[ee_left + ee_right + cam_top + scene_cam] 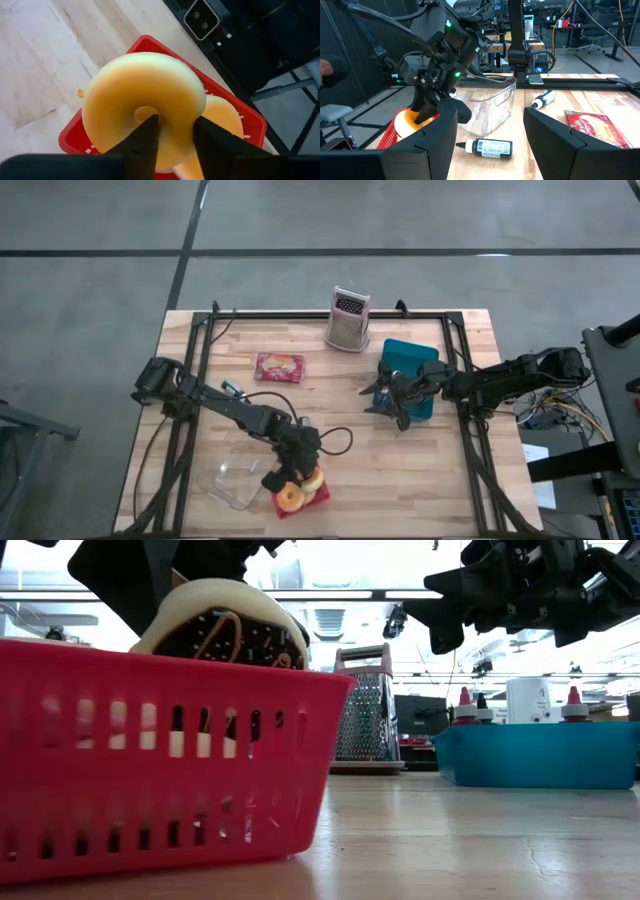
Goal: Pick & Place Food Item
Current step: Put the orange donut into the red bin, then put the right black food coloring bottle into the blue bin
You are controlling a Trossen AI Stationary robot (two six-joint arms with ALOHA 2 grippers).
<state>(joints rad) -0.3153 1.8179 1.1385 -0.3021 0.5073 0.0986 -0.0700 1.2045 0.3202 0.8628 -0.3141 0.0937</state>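
A pale glazed donut (140, 90) stands tilted over a red slotted basket (75, 137) near the table's front edge. It leans on a second donut (222, 117) that lies in the basket. In the low view the first donut (220, 625) rises above the basket's rim (150, 680), with a dark side showing. My left gripper (175, 125) slants down onto it and is closed across its ring; in the high view this gripper (288, 472) is over the basket (322, 498). My right gripper (368, 401) hangs open in the air at the right, empty. My left gripper has the ring of the upper donut between its two fingers. One fingertip (150, 125) is at the hole and the other (202, 127) is on the outer rim. The fingers slant down from above. The donut is tilted and its lower edge is in the basket, against the other donut.
A blue bin (410, 375) sits under my right gripper. A metal grater (347, 320) stands at the far edge and a red packet (279, 367) lies mid-table. A clear plastic tub (232, 480) is left of the basket, with a small bottle (490, 147) near it.
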